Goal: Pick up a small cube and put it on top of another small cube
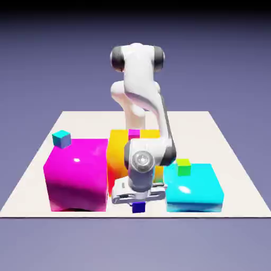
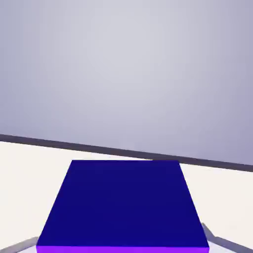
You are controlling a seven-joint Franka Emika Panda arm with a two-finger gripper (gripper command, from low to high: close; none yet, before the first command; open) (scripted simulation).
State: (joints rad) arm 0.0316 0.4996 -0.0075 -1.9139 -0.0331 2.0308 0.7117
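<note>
My pincer (image 1: 138, 202) is down at the near edge of the worktop (image 1: 233, 159), its jaws drawn in tight on the violet-topped cube (image 1: 139, 207), which sits on the white surface in the gap between the big magenta block (image 1: 77, 174) and the big cyan block (image 1: 193, 188). In the hand view that cube (image 2: 123, 205) fills the lower middle, dark blue side facing, a thin violet strip at the bottom edge, so it lies squarely between my fingers; the tips themselves are mostly hidden behind it. Step in hand, as I judge it: the grasp, with the cube gripped but not yet lifted. The target, the magenta-topped cube (image 1: 134, 134), rests on top of the big orange-yellow block (image 1: 117, 153), behind my arm in the exterior view and partly hidden by it. Next move calls for a straight lift high enough to clear the 3 big blocks, then a carry back toward the orange-yellow block and a centred descent over the target. Risk: the target is tiny, so a small offset would tip the stack. The 2 other tiny cubes, teal (image 1: 61, 138) and lime-green (image 1: 183, 167), are not to be touched.
</note>
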